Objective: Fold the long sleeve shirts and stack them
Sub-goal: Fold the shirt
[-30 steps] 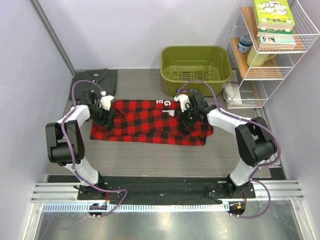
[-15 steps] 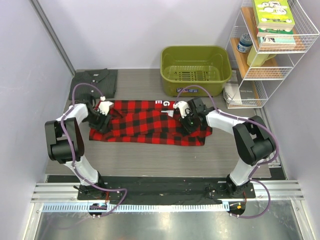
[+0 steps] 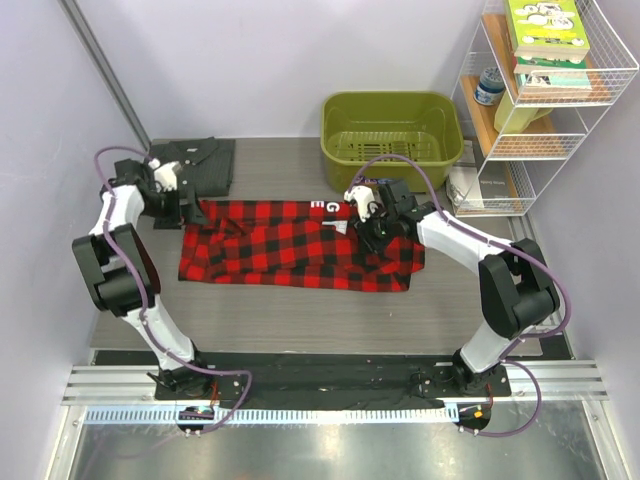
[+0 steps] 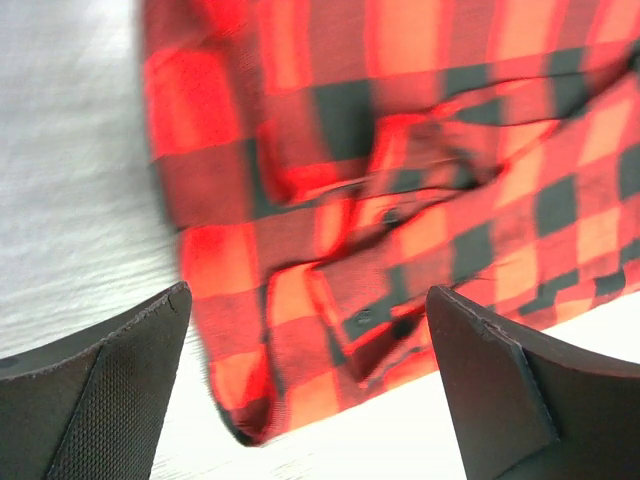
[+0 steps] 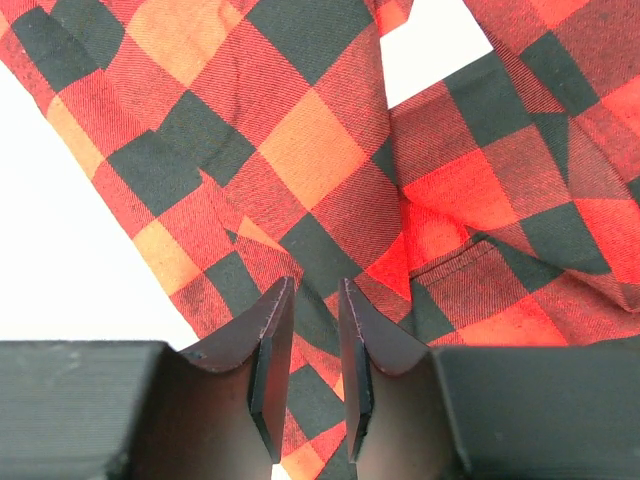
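The red-and-black plaid shirt (image 3: 290, 245) lies spread across the middle of the table. It fills the left wrist view (image 4: 400, 150) and the right wrist view (image 5: 300, 150). My left gripper (image 3: 188, 207) hovers just off the shirt's far left corner. Its jaws (image 4: 310, 290) stand wide open with nothing between them. My right gripper (image 3: 372, 225) is just above the shirt's right part, its jaws (image 5: 315, 285) nearly shut with nothing between them. The dark grey shirt (image 3: 200, 160) lies folded at the far left corner.
An olive green basin (image 3: 392, 97) stands at the back, right of centre. A white wire shelf (image 3: 550, 100) with books and a can lines the right wall. Papers (image 3: 465, 185) lie at its foot. A purple wall runs close along the left.
My left gripper opened, let go of the plaid shirt's left end and drew back up to the far left. The right gripper shifted slightly away, to just above the fabric.
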`<state>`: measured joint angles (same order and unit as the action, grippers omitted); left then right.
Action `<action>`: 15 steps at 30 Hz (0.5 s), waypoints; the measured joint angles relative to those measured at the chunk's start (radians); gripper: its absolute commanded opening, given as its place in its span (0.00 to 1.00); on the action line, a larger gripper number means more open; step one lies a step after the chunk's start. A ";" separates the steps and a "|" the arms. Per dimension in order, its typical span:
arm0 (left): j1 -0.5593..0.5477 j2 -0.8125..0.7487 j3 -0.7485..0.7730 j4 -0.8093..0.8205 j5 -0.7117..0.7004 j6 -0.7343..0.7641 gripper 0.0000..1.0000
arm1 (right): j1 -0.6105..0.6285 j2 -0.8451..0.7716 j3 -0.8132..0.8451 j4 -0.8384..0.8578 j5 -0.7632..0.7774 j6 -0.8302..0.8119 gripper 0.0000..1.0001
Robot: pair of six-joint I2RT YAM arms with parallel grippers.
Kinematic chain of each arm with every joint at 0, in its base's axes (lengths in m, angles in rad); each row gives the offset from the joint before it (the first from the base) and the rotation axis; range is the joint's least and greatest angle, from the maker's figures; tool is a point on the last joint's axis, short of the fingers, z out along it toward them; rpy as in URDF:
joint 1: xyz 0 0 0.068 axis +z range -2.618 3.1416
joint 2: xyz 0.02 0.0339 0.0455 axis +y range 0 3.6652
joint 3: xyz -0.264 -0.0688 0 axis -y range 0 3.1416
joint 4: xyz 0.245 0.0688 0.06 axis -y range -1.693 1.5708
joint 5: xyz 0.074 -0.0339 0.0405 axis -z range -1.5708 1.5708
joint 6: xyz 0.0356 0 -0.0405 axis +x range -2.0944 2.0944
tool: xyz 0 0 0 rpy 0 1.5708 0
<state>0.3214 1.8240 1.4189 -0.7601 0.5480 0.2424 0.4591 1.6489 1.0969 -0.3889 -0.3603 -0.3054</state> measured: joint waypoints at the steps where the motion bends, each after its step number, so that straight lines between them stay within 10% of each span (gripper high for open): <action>1: 0.027 0.031 0.008 -0.008 0.012 -0.007 1.00 | 0.000 0.000 0.000 -0.001 -0.002 0.001 0.31; 15: 0.109 0.178 0.003 -0.076 0.069 0.005 0.89 | 0.004 0.000 0.000 0.000 -0.008 0.013 0.31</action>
<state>0.4301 2.0022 1.4216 -0.8360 0.6167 0.2470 0.4629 1.6489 1.0969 -0.3893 -0.3679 -0.2924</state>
